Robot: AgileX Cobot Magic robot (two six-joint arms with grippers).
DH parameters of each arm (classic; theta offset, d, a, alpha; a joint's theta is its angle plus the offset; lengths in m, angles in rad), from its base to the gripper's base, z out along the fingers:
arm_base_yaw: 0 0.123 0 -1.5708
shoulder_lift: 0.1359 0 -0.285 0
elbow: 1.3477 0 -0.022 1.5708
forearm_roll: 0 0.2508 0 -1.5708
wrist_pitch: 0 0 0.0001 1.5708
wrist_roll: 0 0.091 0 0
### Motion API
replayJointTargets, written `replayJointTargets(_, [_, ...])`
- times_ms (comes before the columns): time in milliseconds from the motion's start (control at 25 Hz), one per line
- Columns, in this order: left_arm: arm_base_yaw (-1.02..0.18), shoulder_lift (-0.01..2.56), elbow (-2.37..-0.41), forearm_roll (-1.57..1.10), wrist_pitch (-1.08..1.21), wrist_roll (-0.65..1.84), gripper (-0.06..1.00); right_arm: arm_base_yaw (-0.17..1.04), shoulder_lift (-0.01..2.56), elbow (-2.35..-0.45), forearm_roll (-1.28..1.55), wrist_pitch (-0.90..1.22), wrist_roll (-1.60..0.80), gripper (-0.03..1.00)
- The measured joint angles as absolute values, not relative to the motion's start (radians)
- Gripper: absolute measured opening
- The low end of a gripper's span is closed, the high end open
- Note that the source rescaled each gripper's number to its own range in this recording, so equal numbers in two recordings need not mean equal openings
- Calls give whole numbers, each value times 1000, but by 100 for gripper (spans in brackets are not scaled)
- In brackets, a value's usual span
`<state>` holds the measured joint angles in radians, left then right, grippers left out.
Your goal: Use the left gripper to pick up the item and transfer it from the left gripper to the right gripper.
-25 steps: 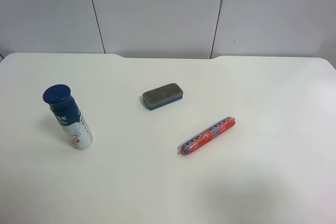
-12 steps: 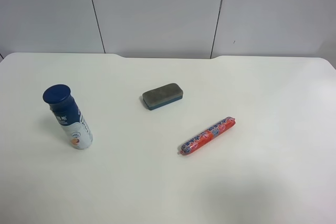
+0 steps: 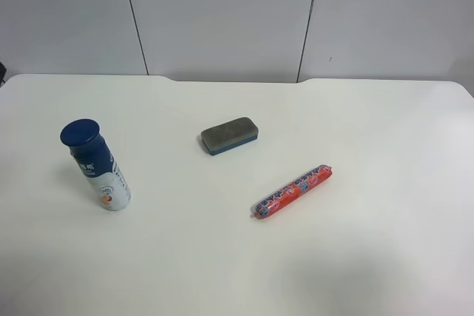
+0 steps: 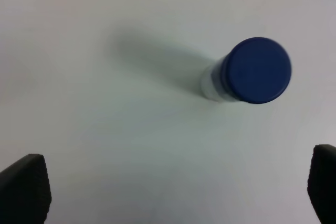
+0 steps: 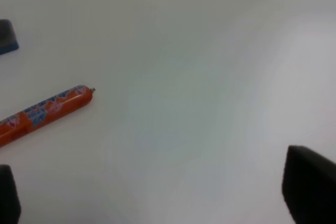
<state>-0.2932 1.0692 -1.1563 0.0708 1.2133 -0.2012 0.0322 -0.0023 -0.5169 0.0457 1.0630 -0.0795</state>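
Standing upright on the white table [image 3: 370,131], the cylindrical white-and-blue bottle [image 3: 96,164] with a large dark blue round cap sits below and ahead of the left gripper [image 4: 173,187]. That gripper's black fingers [image 4: 23,187] are spread wide and hold nothing. The bottle lies beyond the fingertips, nearer one finger than the other, and is not between them. The right gripper [image 5: 157,192] is likewise spread wide and empty over bare tabletop. A red-and-blue patterned sausage stick [image 5: 44,111] lies off to one side ahead of it, well apart from the fingers, and a corner of the grey-topped blue block eraser [image 5: 6,36] lies farther on. Compared with a second ago, the bottle, sausage stick and eraser have not shifted in the high view, but the tip of the left gripper has just entered that view at its left edge.
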Motion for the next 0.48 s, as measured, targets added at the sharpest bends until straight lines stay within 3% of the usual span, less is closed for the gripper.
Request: replayJointTargets(480, [-463, 1232, -1168, 151, 1212, -400, 100, 32, -2, -517, 46, 1063, -79, 100])
